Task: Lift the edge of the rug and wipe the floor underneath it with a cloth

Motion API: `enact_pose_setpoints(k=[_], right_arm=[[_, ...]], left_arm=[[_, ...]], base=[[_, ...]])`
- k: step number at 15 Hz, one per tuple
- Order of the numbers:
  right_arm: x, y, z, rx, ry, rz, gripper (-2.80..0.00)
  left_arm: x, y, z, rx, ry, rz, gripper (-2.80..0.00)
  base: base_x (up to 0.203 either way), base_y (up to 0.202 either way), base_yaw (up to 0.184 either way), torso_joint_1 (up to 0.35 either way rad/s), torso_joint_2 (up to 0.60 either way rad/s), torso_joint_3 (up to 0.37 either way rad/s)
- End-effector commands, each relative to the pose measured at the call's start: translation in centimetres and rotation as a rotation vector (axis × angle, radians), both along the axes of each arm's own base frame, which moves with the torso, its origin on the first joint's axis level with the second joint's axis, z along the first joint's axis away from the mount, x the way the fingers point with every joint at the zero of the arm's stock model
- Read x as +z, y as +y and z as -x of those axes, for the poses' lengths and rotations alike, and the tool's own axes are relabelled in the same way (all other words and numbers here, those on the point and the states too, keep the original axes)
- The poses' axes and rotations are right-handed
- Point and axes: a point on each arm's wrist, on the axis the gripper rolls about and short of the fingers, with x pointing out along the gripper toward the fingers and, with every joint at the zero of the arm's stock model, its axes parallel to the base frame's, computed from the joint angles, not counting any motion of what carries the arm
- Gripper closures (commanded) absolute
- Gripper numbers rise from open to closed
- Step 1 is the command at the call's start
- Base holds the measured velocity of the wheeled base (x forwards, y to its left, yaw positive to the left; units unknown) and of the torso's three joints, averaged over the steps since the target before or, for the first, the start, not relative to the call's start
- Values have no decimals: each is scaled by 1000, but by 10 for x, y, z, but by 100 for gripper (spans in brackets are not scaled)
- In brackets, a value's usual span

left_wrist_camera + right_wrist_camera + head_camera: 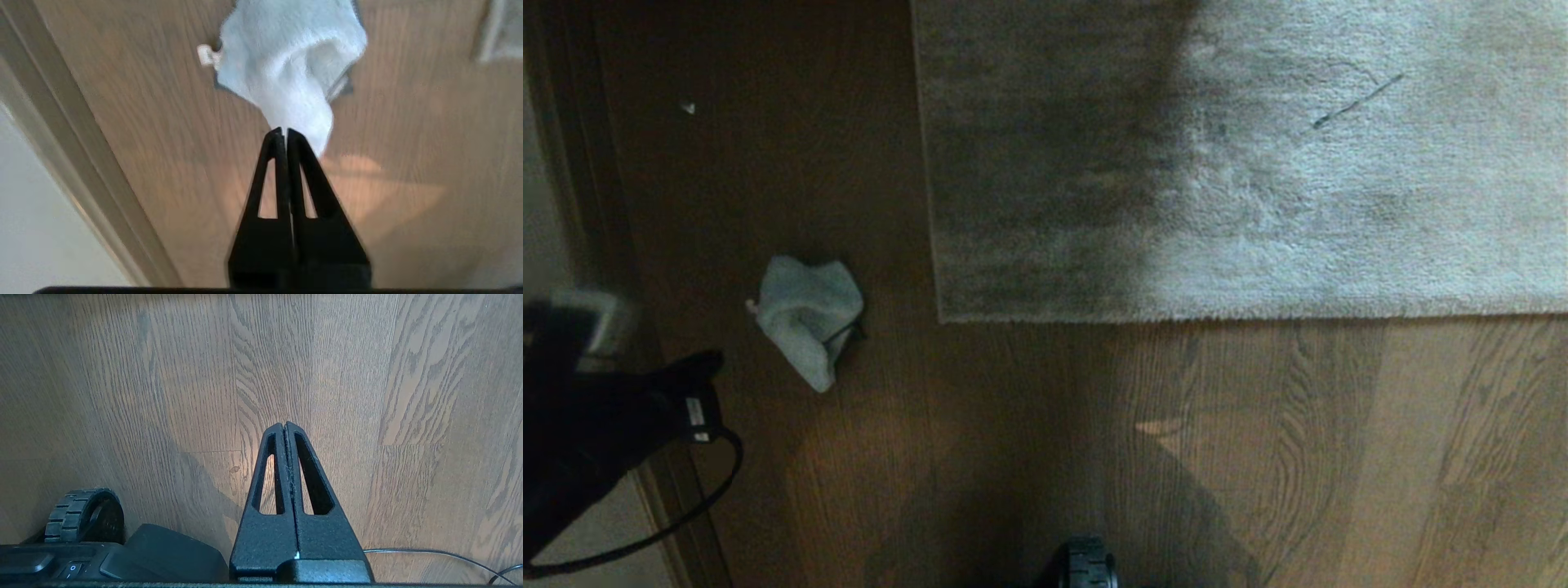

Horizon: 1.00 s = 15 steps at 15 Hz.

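A crumpled cloth (809,317) lies on the floor (1029,425), left of the rug edge (1176,314). Soft and light, best pinched at a raised fold. Left gripper (283,131) closed, empty, beside it; right gripper (284,425) closed.

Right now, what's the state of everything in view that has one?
rug edge: lying flat on the floor, not lifted.
cloth: crumpled on the floor left of the rug corner, apart from it, not held.
left gripper: jaws shut, empty, close to the cloth.
right gripper: jaws shut, empty, over bare floor.
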Motion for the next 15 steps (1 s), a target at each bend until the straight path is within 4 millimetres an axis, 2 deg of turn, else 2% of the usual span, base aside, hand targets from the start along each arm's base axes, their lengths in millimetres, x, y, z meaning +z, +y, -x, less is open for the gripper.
enact_pose_setpoints(k=[1,5,12,15], right_arm=[[0,0,0,0,0,0,0],[0,0,0,0,0,0,0],[0,0,0,0,0,0,0],[0,0,0,0,0,0,0]], left_arm=[[3,-1,15,-1,-35,-4,0],[2,-4,37,-13,-64,-5,0],[-14,-9,92,-27,-73,-3,0],[-20,-11,123,-27,-44,0,0]], base=[[0,0,0,0,0,0],[0,0,0,0,0,0],[0,0,0,0,0,0],[0,0,0,0,0,0]])
